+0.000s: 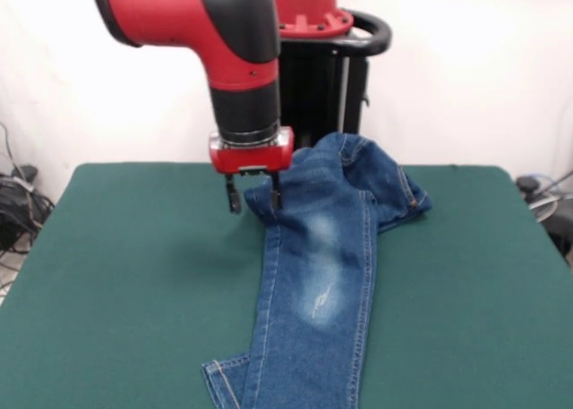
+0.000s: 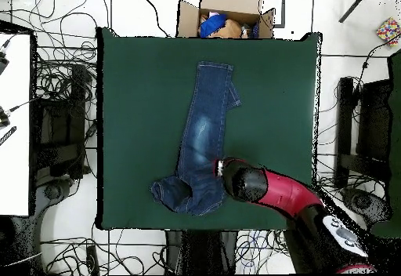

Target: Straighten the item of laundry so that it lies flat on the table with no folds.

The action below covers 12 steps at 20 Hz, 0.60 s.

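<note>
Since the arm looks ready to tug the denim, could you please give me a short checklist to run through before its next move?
1. End effector open: ok, its two fingers stand apart.
2. End effector at the edge of the jeans: ok, one finger on the edge, the other over bare table.
3. Fabric gripped: not ok, the fingers have not closed.
4. Jeans flat: not ok, the waist end is bunched and folded.
5. Legs spread: not ok, one leg lies over the other.
6. Room to spread: ok, bare cloth on both sides.
</note>
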Motion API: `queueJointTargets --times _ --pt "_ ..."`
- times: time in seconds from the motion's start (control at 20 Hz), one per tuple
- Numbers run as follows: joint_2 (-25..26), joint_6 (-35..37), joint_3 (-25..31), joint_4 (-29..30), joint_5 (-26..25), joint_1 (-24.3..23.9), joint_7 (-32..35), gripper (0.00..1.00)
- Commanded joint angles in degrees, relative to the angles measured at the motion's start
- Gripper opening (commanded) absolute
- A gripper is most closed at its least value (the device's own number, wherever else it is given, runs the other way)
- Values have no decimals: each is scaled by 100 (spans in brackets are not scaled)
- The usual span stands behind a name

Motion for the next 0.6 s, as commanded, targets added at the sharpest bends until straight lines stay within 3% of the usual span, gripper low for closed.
queueJointTargets --times 0.05,0.6 --pt "103 753 577 -671 -201 -253 -170 100" --pt "704 256 971 -365 -466 -590 -53 100"
